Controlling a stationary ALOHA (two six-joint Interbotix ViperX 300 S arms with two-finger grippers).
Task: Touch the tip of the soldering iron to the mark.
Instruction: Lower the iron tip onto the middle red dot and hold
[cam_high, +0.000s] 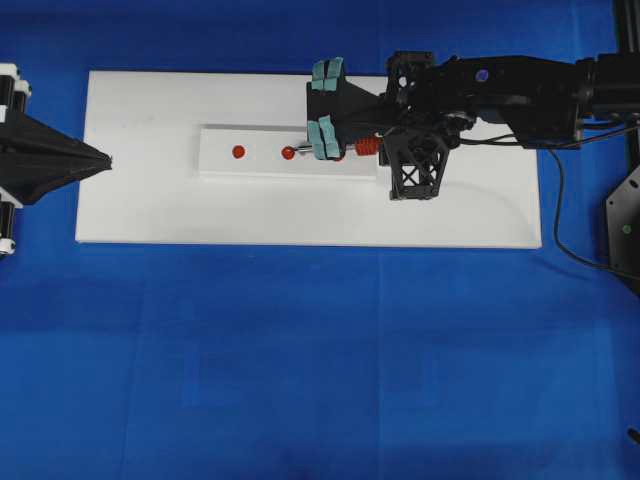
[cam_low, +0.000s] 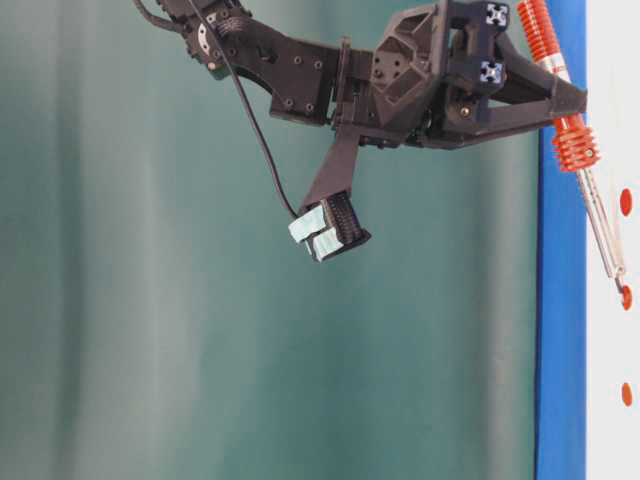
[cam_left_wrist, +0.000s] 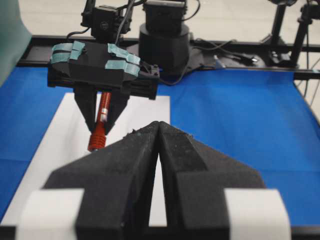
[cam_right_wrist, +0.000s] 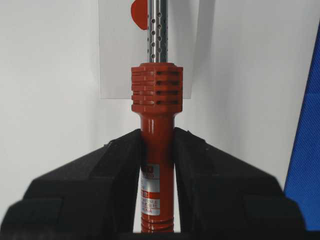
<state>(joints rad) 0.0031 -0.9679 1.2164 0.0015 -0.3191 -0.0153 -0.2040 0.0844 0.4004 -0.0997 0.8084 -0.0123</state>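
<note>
While gripped, soldering iron (cam_right_wrist: 156, 125) points toward strip's (cam_high: 262, 140) far end.

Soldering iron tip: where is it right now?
In the overhead view the soldering iron, clamped in the right gripper, points left, with its tip at the middle red mark on the white strip.

The white label (cam_right_wrist: 150, 192) on the soldering iron (cam_right_wrist: 156, 125) is too blurred to read.

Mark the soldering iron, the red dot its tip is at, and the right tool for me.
soldering iron (cam_right_wrist: 157, 92): right wrist view, ribbed red collar of the handle.
red dot (cam_low: 626, 296): table-level view, the mark at the iron's tip.
right tool (cam_right_wrist: 157, 150): right wrist view, between the black fingers clamping the handle.
</note>
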